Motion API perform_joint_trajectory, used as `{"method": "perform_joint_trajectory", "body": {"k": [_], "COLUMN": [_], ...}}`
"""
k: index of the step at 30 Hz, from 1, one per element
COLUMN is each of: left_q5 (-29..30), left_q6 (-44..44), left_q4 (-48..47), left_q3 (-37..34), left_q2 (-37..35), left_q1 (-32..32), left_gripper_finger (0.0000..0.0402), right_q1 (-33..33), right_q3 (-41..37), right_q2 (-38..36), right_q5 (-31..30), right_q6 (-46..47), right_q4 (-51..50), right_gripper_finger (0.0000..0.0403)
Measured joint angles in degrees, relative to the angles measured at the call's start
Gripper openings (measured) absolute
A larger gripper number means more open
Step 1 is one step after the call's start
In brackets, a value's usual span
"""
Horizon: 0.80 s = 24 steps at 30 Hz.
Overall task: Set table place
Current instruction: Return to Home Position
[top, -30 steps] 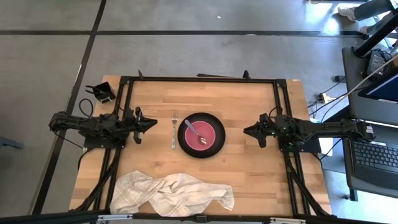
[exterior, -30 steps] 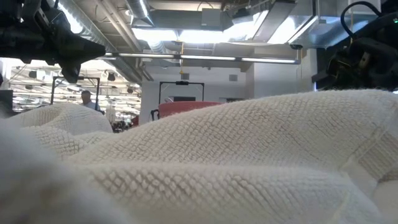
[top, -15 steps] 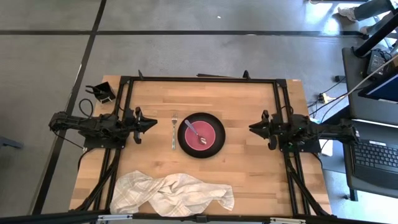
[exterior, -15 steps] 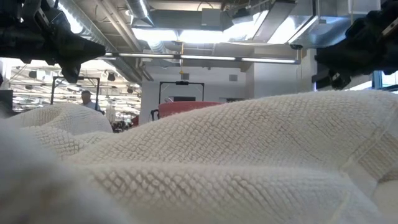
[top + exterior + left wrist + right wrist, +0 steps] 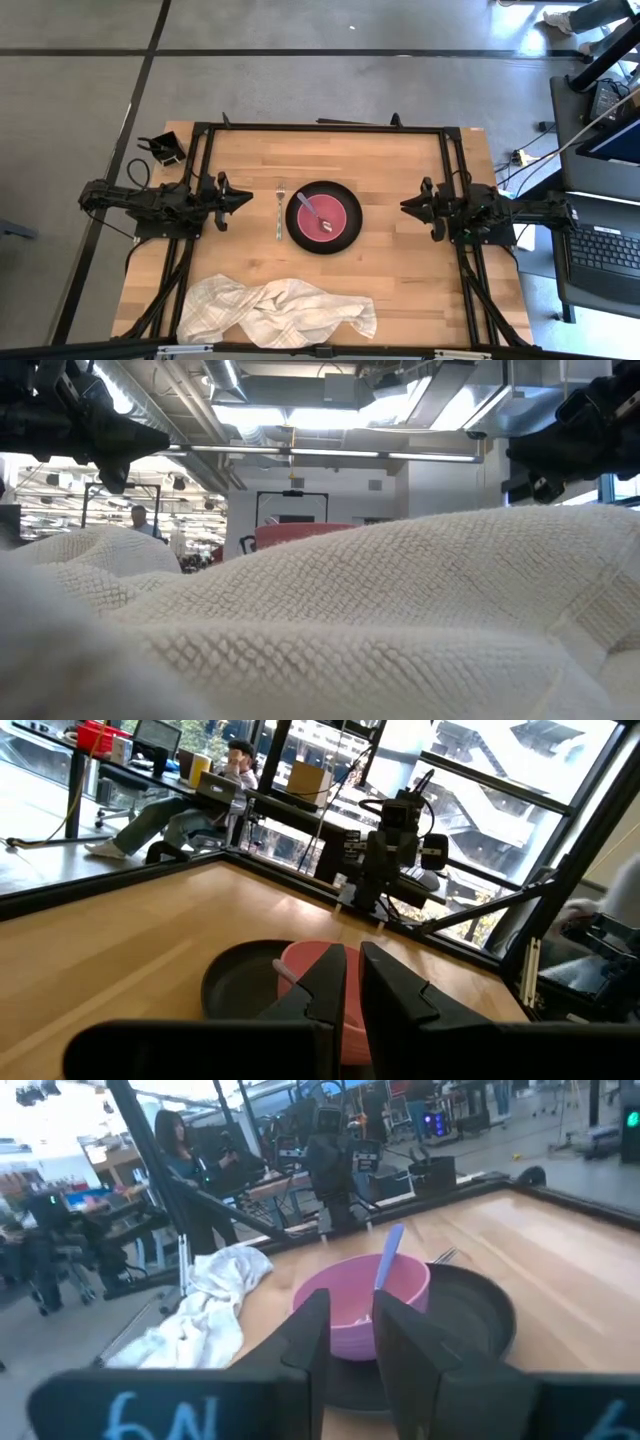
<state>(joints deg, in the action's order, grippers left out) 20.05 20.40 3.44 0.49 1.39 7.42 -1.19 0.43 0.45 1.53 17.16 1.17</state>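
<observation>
On the light-wood table [image 5: 400,160] a round black plate [image 5: 346,236] lies at the middle. A pink bowl [image 5: 336,208] stands on the plate. A purple-handled spoon [image 5: 312,208] stands in the bowl, its handle leaning on the rim [image 5: 388,1255]. A silver fork [image 5: 280,212] lies flat on the table just left of the plate. My left gripper [image 5: 247,198] hovers left of the fork, shut and empty [image 5: 352,982]. My right gripper [image 5: 404,207] hovers right of the plate, its fingers a narrow gap apart and empty [image 5: 352,1330].
A crumpled white checked towel [image 5: 285,310] lies at the table's near edge and fills the low view's foreground [image 5: 400,620]. A small black holder [image 5: 165,150] sits beyond the far left corner. A desk with a keyboard [image 5: 605,250] stands to the right. People show in the room beyond.
My right gripper has drawn back a little from the plate toward the table's right edge, its arm folding in, and has then kept still. The plate, bowl, spoon and fork have stayed where they were.
</observation>
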Motion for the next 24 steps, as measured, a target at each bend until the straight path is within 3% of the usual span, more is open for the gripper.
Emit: {"method": "perform_joint_trajectory", "body": {"k": [24], "left_q5": [0.0], "left_q6": [0.0], "left_q4": [0.0], "left_q3": [0.0], "left_q2": [0.0], "left_q1": [0.0], "left_gripper_finger": [0.0027], "right_q1": [0.0], "right_q3": [0.0], "right_q2": [0.02], "right_q5": [0.03], "right_q6": [2.11], "right_q4": [0.02], "right_gripper_finger": [0.008]}}
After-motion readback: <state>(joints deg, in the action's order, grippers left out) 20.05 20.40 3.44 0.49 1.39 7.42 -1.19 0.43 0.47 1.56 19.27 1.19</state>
